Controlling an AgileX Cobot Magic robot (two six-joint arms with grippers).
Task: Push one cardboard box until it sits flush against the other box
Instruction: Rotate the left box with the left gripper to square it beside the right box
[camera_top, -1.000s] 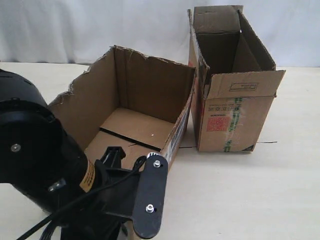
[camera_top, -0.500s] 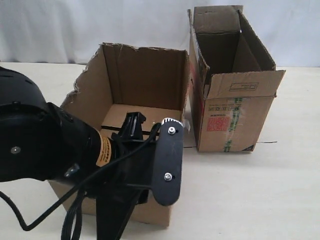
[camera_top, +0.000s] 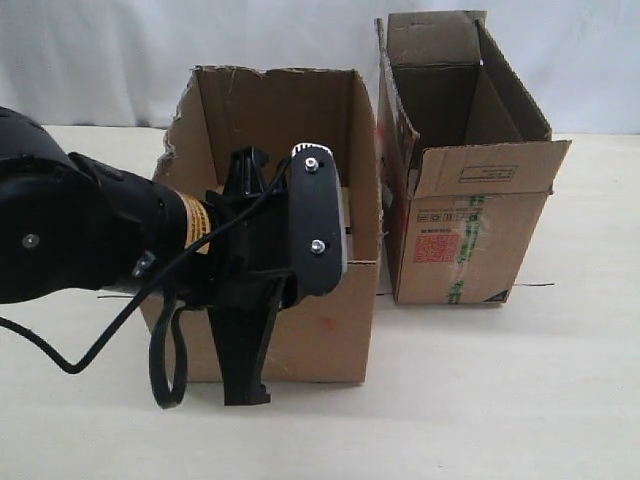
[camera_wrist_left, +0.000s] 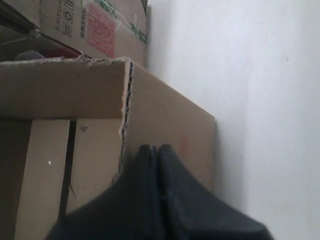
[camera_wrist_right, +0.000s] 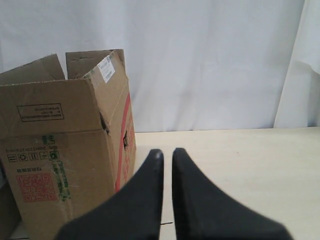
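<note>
The wide cardboard box (camera_top: 310, 320) with the ragged rim stands left of centre, its plain front wall towards the camera. Close on its right stands the other box (camera_top: 470, 235), narrower and taller, with flaps, red label and green tape. Only a thin gap shows between them low down. My left gripper (camera_top: 247, 398) points down in front of the wide box, shut and empty. In the left wrist view its tips (camera_wrist_left: 154, 148) lie against the wide box's outer wall (camera_wrist_left: 170, 120) near a corner, with the other box (camera_wrist_left: 100, 30) beyond. My right gripper (camera_wrist_right: 166, 151) hovers shut beside the other box (camera_wrist_right: 60, 150).
A pale table (camera_top: 500, 400) carries both boxes, with bare surface in front and to the right. A white curtain (camera_top: 100, 60) hangs behind. The left arm's black body and cable (camera_top: 70, 240) cover the table's left side. A thin dark line (camera_top: 535, 285) marks the table by the narrower box.
The wide box has swung round from a skewed pose to square-on and shifted right, closing on the narrower box. The left arm has risen and moved right with it.
</note>
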